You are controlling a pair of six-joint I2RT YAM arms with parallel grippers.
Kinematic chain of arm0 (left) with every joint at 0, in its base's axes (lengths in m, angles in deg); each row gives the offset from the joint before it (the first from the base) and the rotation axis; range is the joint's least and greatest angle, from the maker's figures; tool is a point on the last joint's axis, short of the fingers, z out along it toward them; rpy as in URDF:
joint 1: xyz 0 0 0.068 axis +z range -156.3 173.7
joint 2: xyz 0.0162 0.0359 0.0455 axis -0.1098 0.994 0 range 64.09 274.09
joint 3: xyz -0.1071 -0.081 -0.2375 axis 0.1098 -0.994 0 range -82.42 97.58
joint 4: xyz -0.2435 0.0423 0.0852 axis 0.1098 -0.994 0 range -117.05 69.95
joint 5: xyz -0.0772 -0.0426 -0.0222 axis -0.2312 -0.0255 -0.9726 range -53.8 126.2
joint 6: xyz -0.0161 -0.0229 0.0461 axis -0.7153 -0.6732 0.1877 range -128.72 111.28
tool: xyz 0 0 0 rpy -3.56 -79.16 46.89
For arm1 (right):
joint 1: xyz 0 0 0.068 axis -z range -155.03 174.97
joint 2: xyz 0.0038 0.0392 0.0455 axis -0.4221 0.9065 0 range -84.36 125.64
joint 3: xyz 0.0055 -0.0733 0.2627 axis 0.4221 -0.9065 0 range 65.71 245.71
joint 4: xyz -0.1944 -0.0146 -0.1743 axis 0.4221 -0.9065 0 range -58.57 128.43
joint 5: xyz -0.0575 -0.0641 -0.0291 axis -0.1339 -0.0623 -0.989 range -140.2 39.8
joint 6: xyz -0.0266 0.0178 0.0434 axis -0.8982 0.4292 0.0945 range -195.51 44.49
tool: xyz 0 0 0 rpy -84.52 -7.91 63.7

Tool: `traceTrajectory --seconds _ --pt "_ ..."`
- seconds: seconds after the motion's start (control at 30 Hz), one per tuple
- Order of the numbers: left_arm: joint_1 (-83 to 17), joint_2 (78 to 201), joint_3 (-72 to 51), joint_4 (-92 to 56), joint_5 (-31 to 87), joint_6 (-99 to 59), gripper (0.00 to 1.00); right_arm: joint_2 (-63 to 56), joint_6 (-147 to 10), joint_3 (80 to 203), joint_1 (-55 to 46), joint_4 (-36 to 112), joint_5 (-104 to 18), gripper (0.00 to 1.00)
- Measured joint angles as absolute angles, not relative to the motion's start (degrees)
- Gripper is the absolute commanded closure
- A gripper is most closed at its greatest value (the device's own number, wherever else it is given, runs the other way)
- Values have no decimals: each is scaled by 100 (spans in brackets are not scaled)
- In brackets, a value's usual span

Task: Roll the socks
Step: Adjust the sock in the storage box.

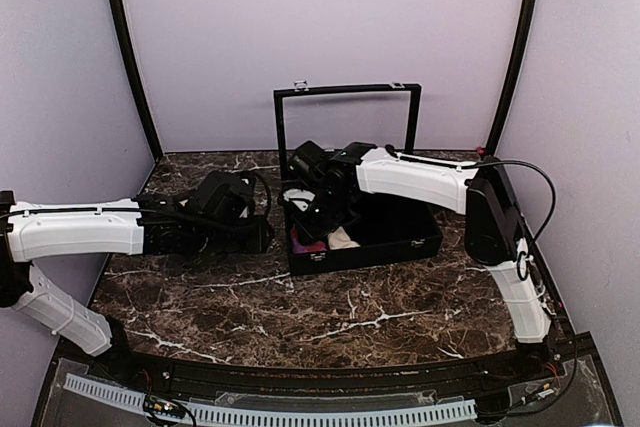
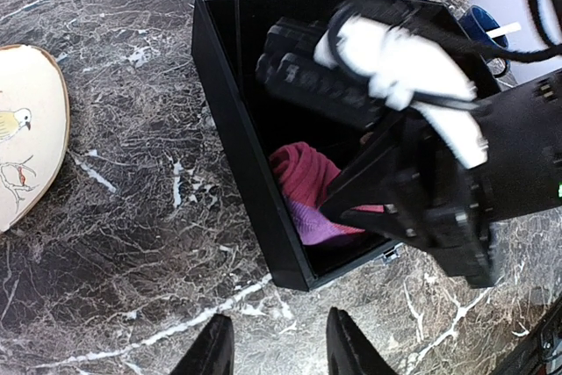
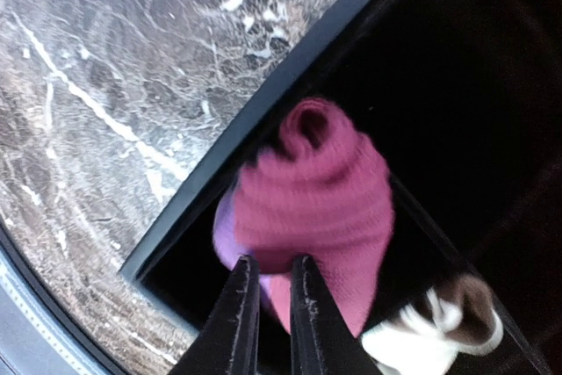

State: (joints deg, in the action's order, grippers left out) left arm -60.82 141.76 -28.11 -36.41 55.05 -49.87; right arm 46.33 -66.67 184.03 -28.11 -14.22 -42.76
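- Well, the left gripper (image 2: pixel 277 340) hangs over the marble table (image 2: pixel 132 243) beside the black case (image 1: pixel 370 252), its fingers half apart and holding nothing.
- The rolled magenta sock (image 3: pixel 316 199) lies in the case's near-left corner, with the cream sock (image 3: pixel 421 340) just beside it.
- The right gripper (image 3: pixel 274 263) reaches into the case with its fingers almost together at the magenta sock; whether it pinches the sock, I cannot tell.

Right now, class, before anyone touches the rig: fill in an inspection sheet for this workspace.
Surface: dark marble table.
Job's things: magenta sock, rolled, and cream sock, both inside the black case.
Clutter: bird-patterned disc on the table; blue cup beyond the case.
Pincers: left pincer open above the table; right pincer nearly closed at the magenta sock, grip unclear.
Cables: black cable looping off the right arm.
Surroundings: lilac walls.
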Motion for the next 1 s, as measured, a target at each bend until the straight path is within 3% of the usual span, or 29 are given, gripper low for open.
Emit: traceTrajectory --seconds 1.0 --pt "-6082 14108 -2958 -3612 5444 -5100 62 4601 -6632 18311 -2816 -1321 -4503 82"
